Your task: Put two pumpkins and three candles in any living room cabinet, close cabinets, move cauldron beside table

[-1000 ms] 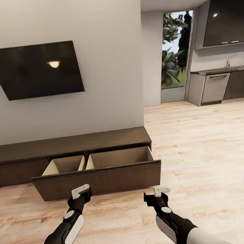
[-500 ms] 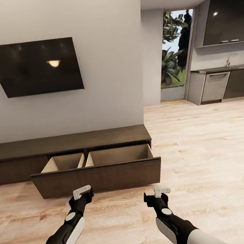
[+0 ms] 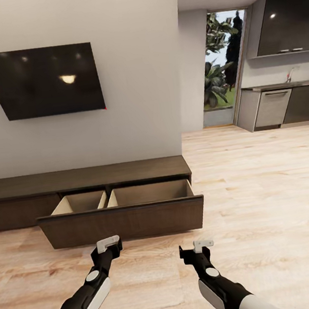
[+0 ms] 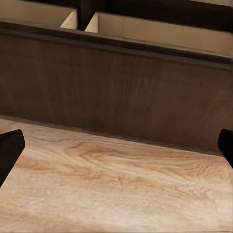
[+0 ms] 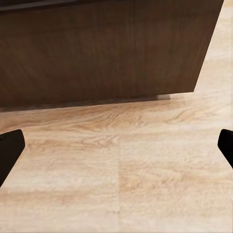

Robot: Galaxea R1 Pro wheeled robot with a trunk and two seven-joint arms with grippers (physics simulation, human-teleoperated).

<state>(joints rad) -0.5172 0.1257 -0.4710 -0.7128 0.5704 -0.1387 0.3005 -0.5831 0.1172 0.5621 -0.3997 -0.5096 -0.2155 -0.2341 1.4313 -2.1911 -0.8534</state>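
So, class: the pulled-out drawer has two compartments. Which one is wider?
The compartment in front of the right gripper is wider; the one by the left gripper is clearly narrower. Two tan side walls with a dark gap between them separate them.

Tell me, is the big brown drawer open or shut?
Open. The drawer front sticks out from the cabinet, showing its tan insides.

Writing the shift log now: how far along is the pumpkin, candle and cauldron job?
Done: one cabinet drawer stands pulled out, with what shows of its two tan compartments bare. In hand: nothing; the left gripper and right gripper are open above the floor. Left: stowing pumpkins and candles, closing the drawer, placing the cauldron.
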